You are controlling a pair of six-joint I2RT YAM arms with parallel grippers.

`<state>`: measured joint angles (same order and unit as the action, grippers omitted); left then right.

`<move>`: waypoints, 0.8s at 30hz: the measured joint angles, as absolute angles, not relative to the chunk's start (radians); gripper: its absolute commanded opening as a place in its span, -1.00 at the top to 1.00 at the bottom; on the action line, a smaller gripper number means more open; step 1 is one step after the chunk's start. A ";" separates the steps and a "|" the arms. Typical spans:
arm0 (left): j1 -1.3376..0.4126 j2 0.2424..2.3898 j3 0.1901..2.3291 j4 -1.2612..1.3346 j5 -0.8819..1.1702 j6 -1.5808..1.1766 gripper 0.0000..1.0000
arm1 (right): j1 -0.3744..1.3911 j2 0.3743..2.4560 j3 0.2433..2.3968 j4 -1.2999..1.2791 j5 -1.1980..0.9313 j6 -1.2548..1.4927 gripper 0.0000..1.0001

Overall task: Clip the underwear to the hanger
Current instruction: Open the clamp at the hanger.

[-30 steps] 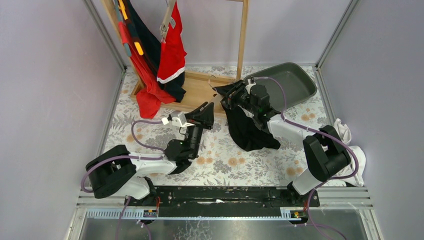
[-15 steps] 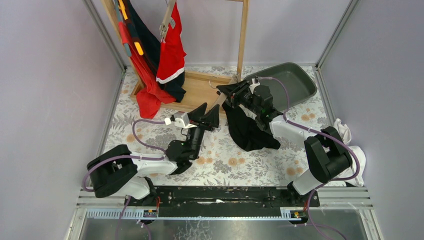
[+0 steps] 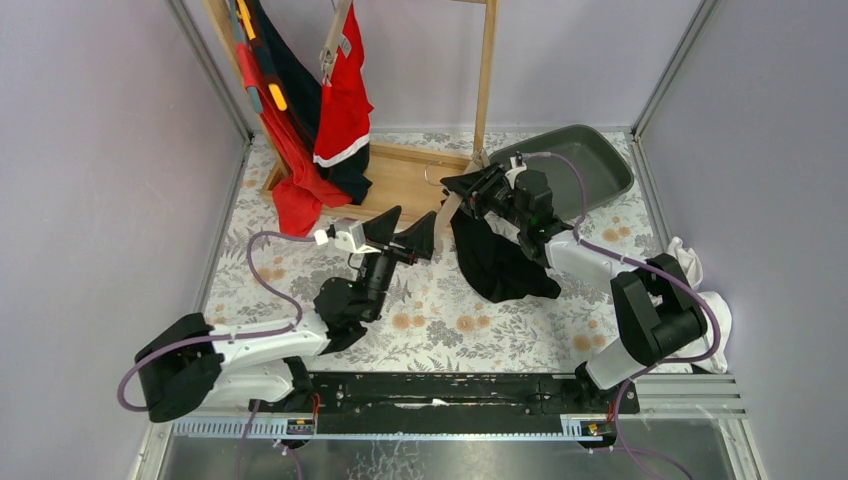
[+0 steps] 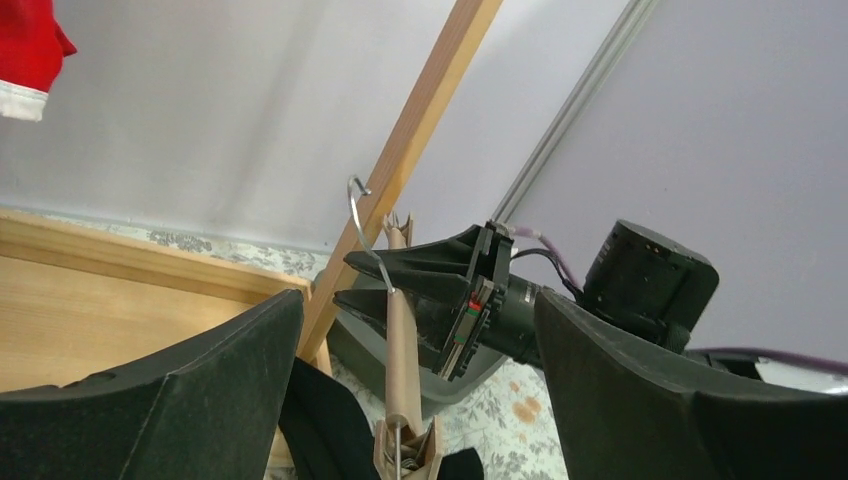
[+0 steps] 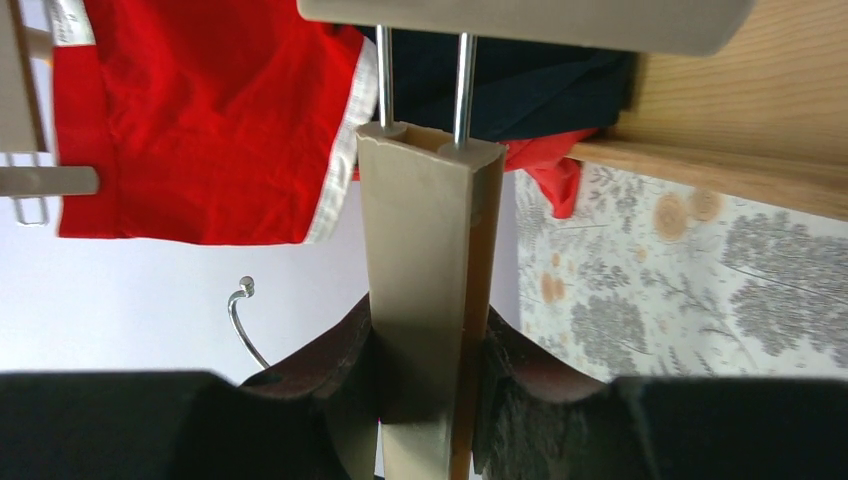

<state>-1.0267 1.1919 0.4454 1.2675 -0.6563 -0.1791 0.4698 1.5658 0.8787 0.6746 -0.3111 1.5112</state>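
The hanger [image 3: 446, 212] is a beige bar with a metal hook [image 4: 362, 215] and clips. My right gripper [image 3: 463, 192] is shut on the hanger's beige bar [image 5: 430, 300], squeezing it between both pads. The black underwear [image 3: 495, 265] lies on the table. In the left wrist view black fabric [image 4: 320, 420] lies beside the lower clip [image 4: 405, 455]; whether that clip bites it I cannot tell. My left gripper [image 3: 405, 232] stands wide open just left of the hanger bar [image 4: 402, 340], touching nothing.
A wooden rack [image 3: 487, 70] with a flat wooden base [image 3: 400, 180] stands at the back. Red and navy garments [image 3: 340, 100] hang from it. A grey bin [image 3: 585, 165] sits back right. A white cloth [image 3: 705, 300] lies by the right wall.
My left gripper has opened wide and its arm has drawn back to the left. The right gripper closed a little on the bar and kept the hanger at about the same height.
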 measured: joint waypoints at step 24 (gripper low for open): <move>-0.804 1.052 0.599 0.382 -0.031 -0.544 -0.59 | 0.424 1.502 1.061 0.182 -0.368 0.934 1.00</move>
